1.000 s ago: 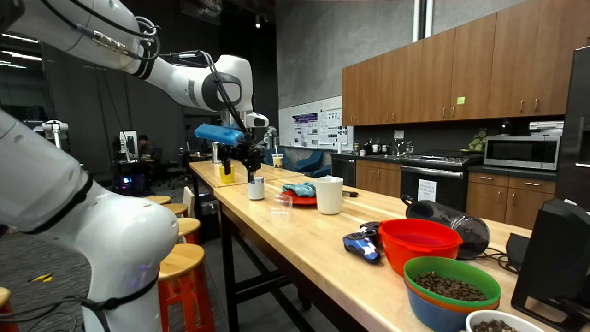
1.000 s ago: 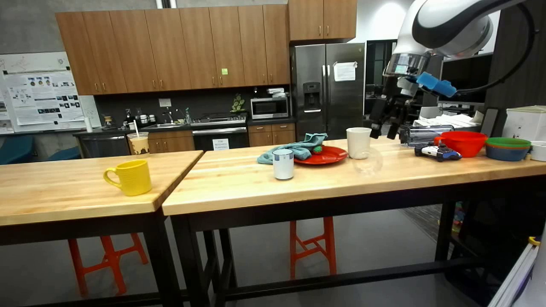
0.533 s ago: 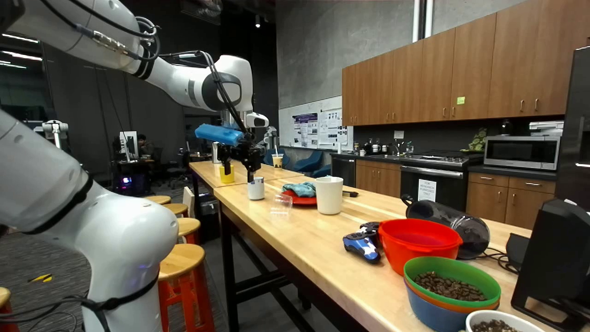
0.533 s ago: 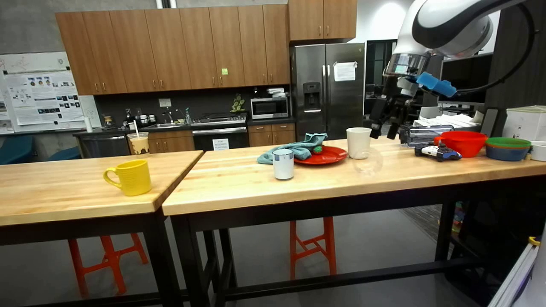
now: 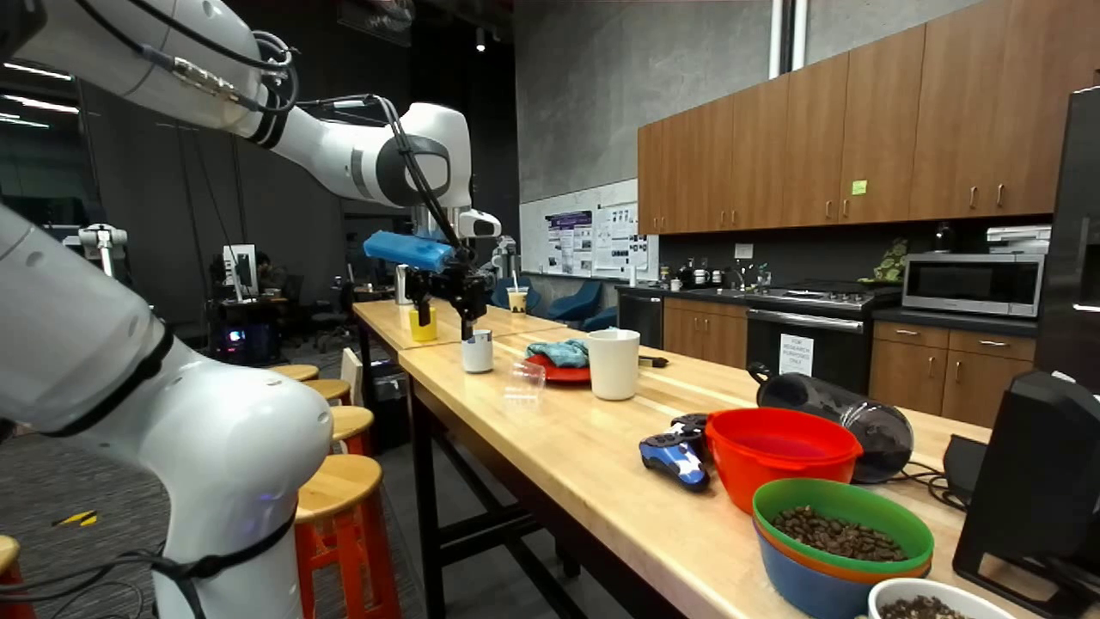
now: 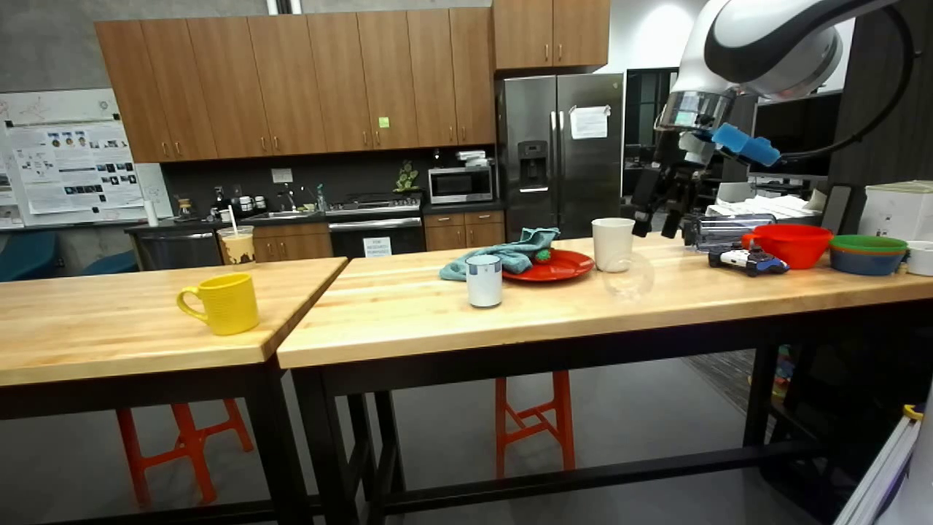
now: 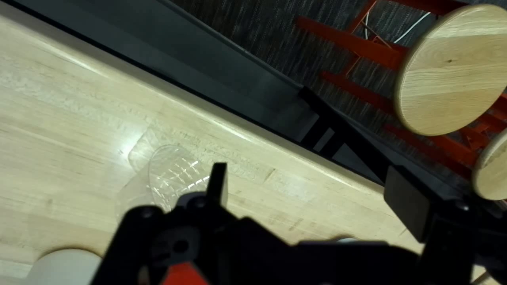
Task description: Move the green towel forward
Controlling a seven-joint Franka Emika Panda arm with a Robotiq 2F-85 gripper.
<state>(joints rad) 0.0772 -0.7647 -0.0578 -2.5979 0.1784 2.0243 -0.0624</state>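
Note:
The green towel, teal in colour, lies crumpled in both exterior views (image 5: 563,352) (image 6: 510,255). It rests partly on the table and partly over the red plate (image 6: 557,270). In the wrist view the towel is hidden or out of frame. My gripper (image 5: 447,322) hangs above the table near its long edge, apart from the towel; it also shows in an exterior view (image 6: 655,227). In the wrist view the gripper (image 7: 311,182) has its fingers wide apart, with only tabletop and table edge seen between them.
A clear plastic cup (image 7: 170,174) lies near the gripper. A cream cup (image 6: 613,244) stands beside the plate, and a white mug (image 6: 484,283) stands before the towel. A game controller (image 5: 675,451), red bowl (image 5: 778,456) and stacked bowls (image 5: 842,542) are farther along the table.

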